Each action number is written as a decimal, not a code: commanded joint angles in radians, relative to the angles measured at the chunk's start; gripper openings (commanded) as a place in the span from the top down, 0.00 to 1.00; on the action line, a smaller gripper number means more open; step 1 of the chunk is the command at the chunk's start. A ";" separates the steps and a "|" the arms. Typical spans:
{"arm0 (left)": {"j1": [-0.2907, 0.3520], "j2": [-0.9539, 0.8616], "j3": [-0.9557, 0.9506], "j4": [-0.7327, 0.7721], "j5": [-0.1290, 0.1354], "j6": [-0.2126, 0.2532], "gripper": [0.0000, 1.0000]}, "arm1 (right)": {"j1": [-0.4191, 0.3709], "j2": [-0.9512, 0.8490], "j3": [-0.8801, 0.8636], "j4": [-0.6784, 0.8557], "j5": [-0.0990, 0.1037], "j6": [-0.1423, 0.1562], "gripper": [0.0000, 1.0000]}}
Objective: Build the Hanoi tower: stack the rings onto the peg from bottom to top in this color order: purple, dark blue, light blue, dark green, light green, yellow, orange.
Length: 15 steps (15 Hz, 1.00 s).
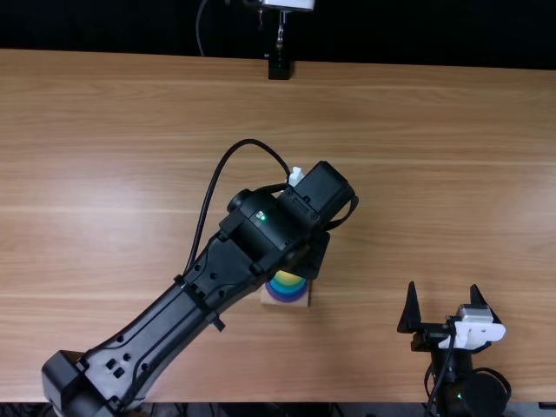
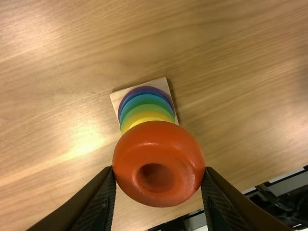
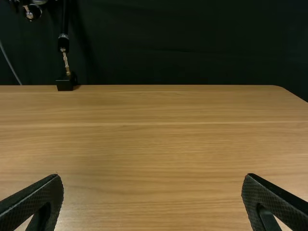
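While the right pincer (image 3: 153, 177) stands open, the left pincer (image 2: 159, 169), gripping the orange ring (image 2: 159, 137), should centre it over the stack (image 2: 146, 109) before lowering.

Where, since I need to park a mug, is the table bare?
Bare: between the right pincer and the table's far edge; also left of the left arm. Crowded: the middle, where that arm hangs over the stacked rings.

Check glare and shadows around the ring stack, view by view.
Left wrist view: pale glare on the table beside the base, thin shadows at its edges, small highlight on the orange ring. Top view: soft sheen toward the table's right.
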<state>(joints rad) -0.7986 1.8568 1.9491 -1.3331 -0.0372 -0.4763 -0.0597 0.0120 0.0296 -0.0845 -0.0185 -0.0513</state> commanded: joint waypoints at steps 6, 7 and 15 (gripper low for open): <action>0.001 0.005 0.016 -0.013 -0.005 -0.008 1.00 | -0.006 -0.012 -0.016 -0.001 0.000 -0.002 0.00; 0.001 0.004 0.016 -0.014 -0.007 -0.008 1.00 | -0.006 -0.012 -0.016 -0.001 0.000 -0.002 0.00; -0.001 -0.008 -0.059 -0.016 -0.005 -0.010 1.00 | -0.006 -0.012 -0.016 0.001 0.000 -0.002 0.00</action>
<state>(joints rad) -0.7986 1.8576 1.9114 -1.3483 -0.0372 -0.4759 -0.0597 0.0120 0.0296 -0.0853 -0.0181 -0.0513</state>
